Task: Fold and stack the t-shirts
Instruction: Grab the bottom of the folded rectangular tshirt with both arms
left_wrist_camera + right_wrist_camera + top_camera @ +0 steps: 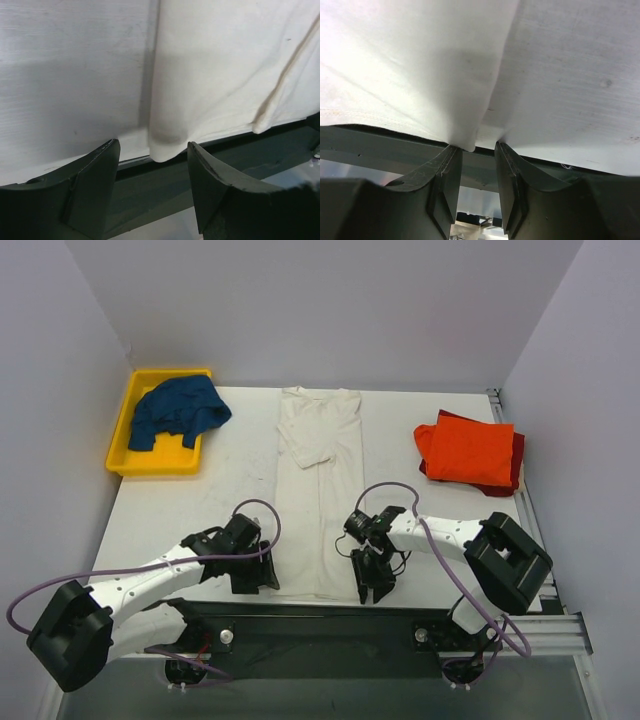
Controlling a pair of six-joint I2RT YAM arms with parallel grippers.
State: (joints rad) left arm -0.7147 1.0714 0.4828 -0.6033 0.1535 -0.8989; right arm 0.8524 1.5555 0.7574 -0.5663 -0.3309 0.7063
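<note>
The left gripper (262, 578) and the right gripper (376, 588) stand unclenched at the off-white t-shirt (320, 480) hem corners, so closing short of the thin cloth would grasp nothing.

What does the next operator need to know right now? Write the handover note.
Left hand: open, fingers either side of the near left hem corner of the off-white shirt, not pinching.
Right hand: jaws narrow but open, near right hem corner at their mouth, not gripped.
Off-white shirt: centre, folded lengthwise into a strip.
Done: orange-red shirt folded on top of the dark red shirt, far right.
Left: grip both corners, fold the strip crosswise, stack it. The dark blue shirt lies crumpled in the yellow bin.
</note>
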